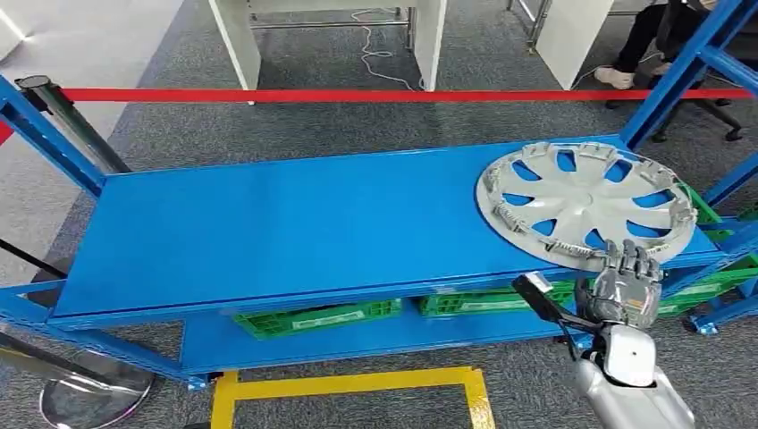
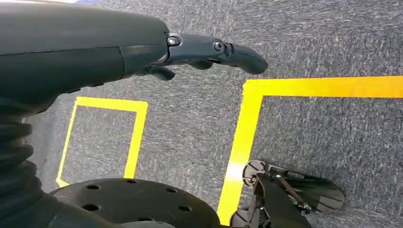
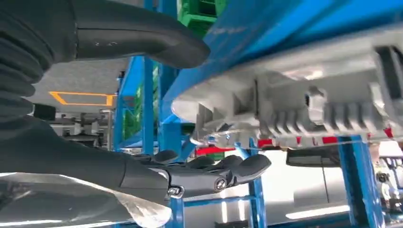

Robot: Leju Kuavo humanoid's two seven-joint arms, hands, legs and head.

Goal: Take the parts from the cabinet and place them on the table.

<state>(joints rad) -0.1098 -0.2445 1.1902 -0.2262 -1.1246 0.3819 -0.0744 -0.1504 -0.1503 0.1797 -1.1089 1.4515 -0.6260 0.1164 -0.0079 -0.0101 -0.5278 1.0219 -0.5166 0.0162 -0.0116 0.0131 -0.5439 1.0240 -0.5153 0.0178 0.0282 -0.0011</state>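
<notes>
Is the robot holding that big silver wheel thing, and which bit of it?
Not yet, it seems. The right hand sits open at the near rim of the hubcap, thumb and fingers apart around its edge. The left hand holds nothing.

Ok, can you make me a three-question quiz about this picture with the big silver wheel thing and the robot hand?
1. Where is the wheel cover?
A) on the right end of the blue shelf
B) on the floor
C) in a green crate

2. What colour is the barrier tape behind the shelf?
A) yellow
B) red
C) white

3. What is the right hand doing?
A) hanging by the floor
B) carrying a crate
C) reaching at the cover's near edge, fingers apart

Answers: 1 A, the cover lies flat on the top shelf. 2 B, it runs red across. 3 C, the fingers sit at the rim, with no grip showing.
</notes>
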